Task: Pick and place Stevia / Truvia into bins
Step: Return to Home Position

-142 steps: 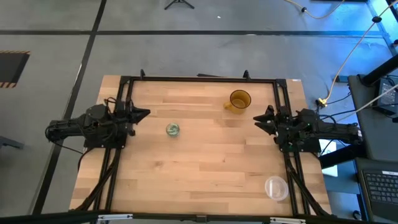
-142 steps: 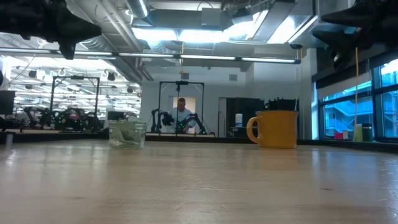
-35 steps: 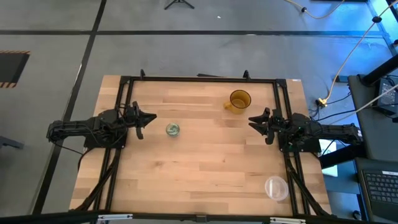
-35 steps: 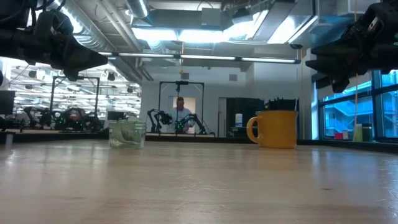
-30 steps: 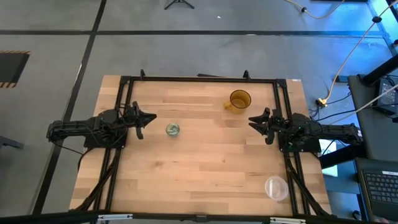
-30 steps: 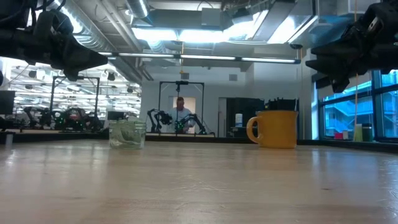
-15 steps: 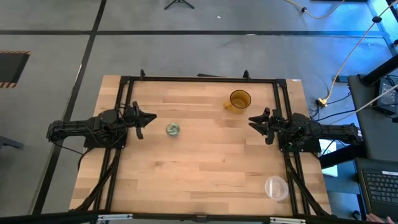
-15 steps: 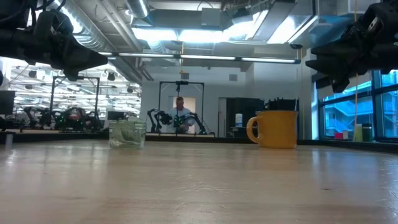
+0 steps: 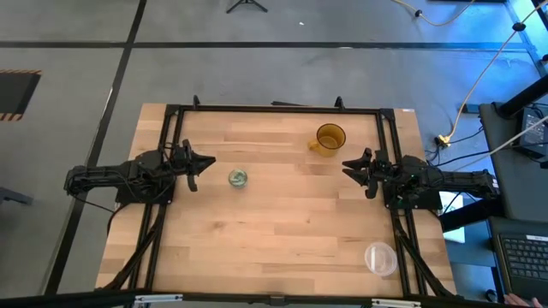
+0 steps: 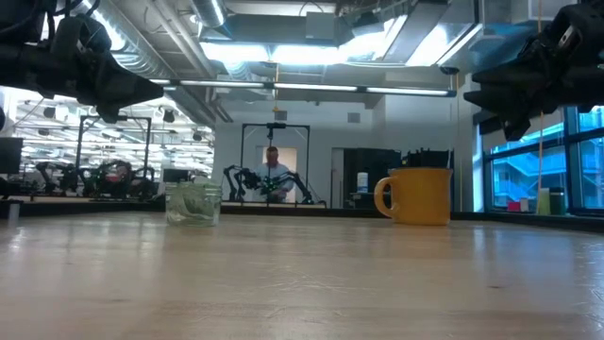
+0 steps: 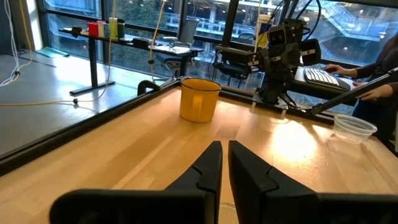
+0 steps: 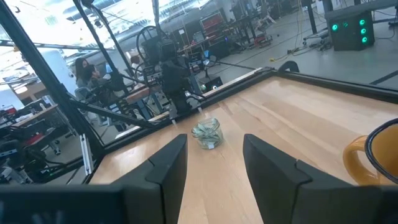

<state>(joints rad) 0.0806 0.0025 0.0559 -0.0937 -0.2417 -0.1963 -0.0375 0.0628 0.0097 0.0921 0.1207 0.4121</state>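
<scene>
The small clear glass cup stands on its base on the table's left half, with white-and-green Stevia packets inside it; it shows too in the low view. No packet lies loose on the wood. My left gripper hovers above the table just left of the cup, shut and empty. My right gripper hovers at the right side, below the amber mug, open and empty.
An amber mug stands near the far right of the table. A wider clear plastic container sits at the near right corner. Black frame rails border the table. Bare wood lies between the arms. A person sits far behind.
</scene>
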